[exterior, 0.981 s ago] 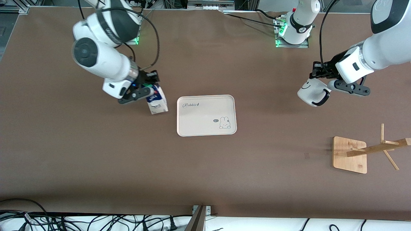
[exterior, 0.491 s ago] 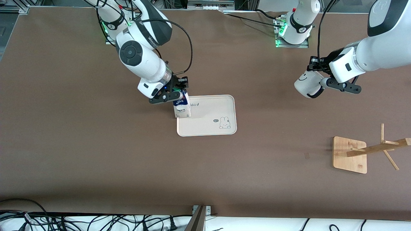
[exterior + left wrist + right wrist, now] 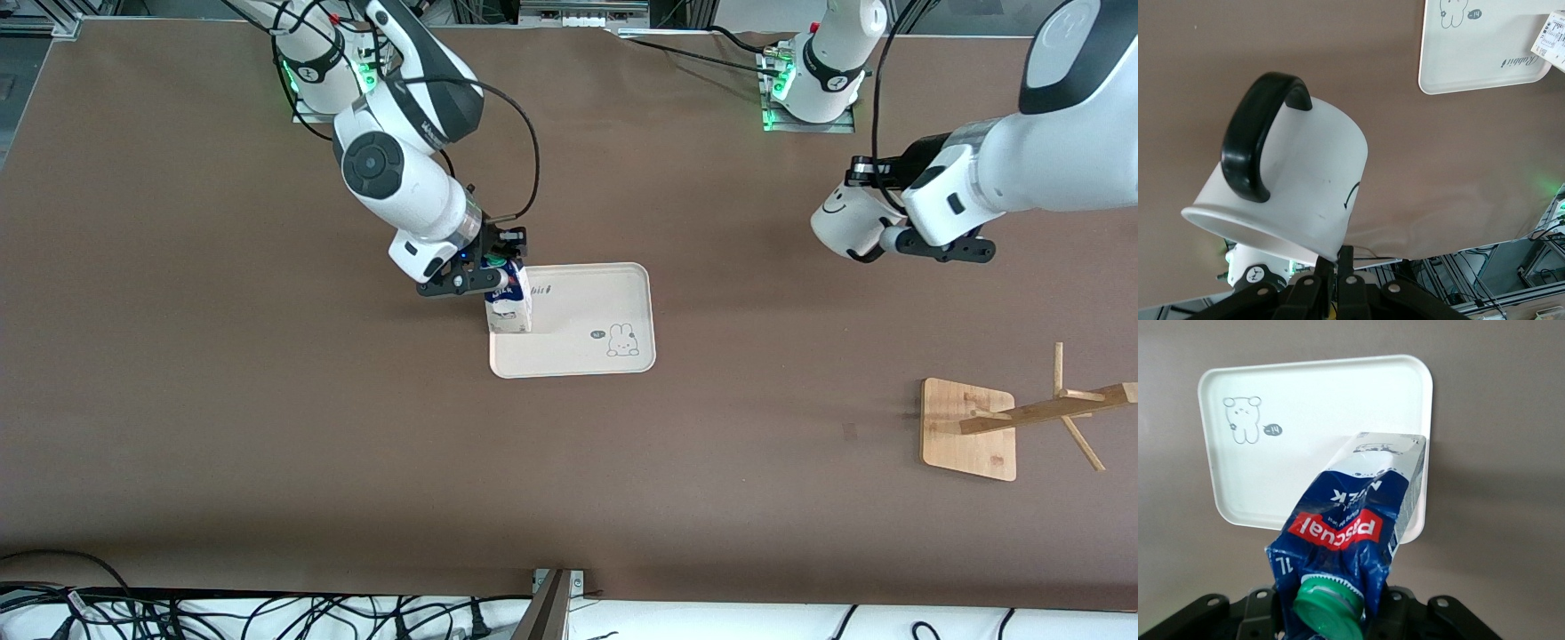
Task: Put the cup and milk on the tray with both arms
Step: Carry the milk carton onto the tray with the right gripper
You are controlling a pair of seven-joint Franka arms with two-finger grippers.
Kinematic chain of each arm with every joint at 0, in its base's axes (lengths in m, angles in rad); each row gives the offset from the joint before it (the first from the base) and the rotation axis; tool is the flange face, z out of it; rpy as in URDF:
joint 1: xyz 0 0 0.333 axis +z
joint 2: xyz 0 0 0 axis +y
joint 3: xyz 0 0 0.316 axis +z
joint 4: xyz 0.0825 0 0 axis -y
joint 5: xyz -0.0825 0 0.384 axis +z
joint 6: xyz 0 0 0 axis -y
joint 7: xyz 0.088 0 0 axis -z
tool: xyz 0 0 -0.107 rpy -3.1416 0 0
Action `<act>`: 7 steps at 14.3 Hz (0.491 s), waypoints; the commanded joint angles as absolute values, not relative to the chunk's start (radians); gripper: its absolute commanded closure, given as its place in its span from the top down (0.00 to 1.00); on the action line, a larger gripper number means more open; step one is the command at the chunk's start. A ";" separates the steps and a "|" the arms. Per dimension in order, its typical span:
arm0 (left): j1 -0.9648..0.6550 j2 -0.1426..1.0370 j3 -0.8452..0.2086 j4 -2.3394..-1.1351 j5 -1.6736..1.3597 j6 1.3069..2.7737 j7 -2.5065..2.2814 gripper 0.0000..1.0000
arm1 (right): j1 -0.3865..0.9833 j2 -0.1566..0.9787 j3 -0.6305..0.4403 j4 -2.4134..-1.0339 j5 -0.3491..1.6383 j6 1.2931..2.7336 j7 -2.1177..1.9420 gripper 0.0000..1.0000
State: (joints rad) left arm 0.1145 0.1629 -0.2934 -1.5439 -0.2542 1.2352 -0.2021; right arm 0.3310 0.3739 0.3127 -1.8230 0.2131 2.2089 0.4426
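The cream tray point(image 3: 587, 311) lies mid-table. My right gripper point(image 3: 487, 267) is shut on the top of the blue and white milk carton point(image 3: 508, 307). The carton hangs upright, with its base over the tray's edge toward the right arm's end; I cannot tell whether it touches. The right wrist view shows its green cap point(image 3: 1328, 610) between the fingers, with the tray point(image 3: 1305, 407) below. My left gripper point(image 3: 876, 209) is shut on the rim of the white smiley cup point(image 3: 845, 220). It holds the cup tilted over bare table toward the left arm's end. The left wrist view shows the cup point(image 3: 1298, 187) with its black handle point(image 3: 1251, 133).
A wooden rack with a square base point(image 3: 967, 428) and slanted pegs point(image 3: 1067, 404) stands toward the left arm's end, nearer the front camera. Cables lie along the table's front edge point(image 3: 267, 613). The tray's bunny drawing point(image 3: 622, 340) is uncovered.
My right arm carried the milk from beside the tray to over the tray's edge. My left arm shifted the cup slightly toward the robot bases, still held.
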 commanded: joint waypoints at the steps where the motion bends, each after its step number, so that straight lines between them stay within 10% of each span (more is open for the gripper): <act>1: 0.081 0.210 -0.299 -1.493 -0.235 1.171 -0.277 0.00 | 0.353 0.425 0.314 -1.795 0.227 2.210 0.439 0.45; 7: 0.031 0.326 -0.301 -1.488 -0.238 1.098 -0.379 0.00 | 0.387 0.437 0.314 -1.790 0.218 2.181 0.420 0.45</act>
